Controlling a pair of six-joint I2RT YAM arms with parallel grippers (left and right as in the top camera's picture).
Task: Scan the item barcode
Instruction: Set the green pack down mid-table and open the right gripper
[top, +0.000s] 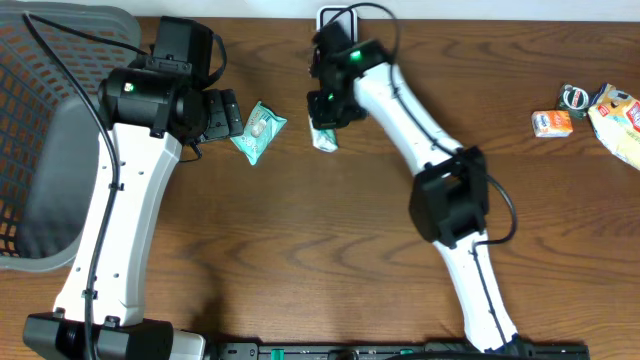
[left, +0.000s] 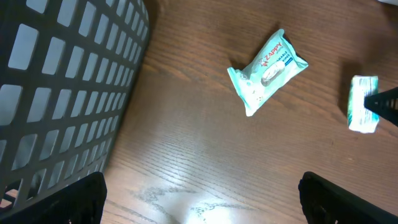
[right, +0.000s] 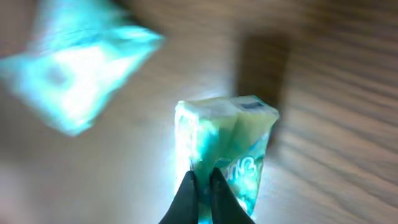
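1. Firstly, at the far left of the overhead view sits a dark mesh basket (top: 50, 110), well apart from the item and out of its way.
2. Next, the left gripper (top: 226, 112) hovers with its jaws spread wide and holds nothing. Its wrist view shows the table (left: 186, 162) beneath it.
3. Just right of that lies a teal packet (top: 258, 131), flat on the wood and free. It is near the item but not touching, and is the closest thing a low sweep could knock.
4. Upper centre holds the small pack (top: 326, 138), green and white, which I take to be the item to scan.
   - The right gripper (top: 325, 120) is pinched tight on one end of it, and the wrist view shows the fingertips (right: 186, 186) meeting on the wrapper.
   - Whether the pack has left the table I cannot tell.
   - It looks light, soft and film-wrapped, so probably slippery and easily crushed.
   - An end pinch may let it swing or slide out, while a hold across the body would be firmer but could cover print.
   - No barcode is visible.
5. Behind the arm, at the top edge, sits a white-edged device (top: 330, 16), partly hidden. It may be the scanner.
6. Far right, the snack packets (top: 552, 123) lie well clear.
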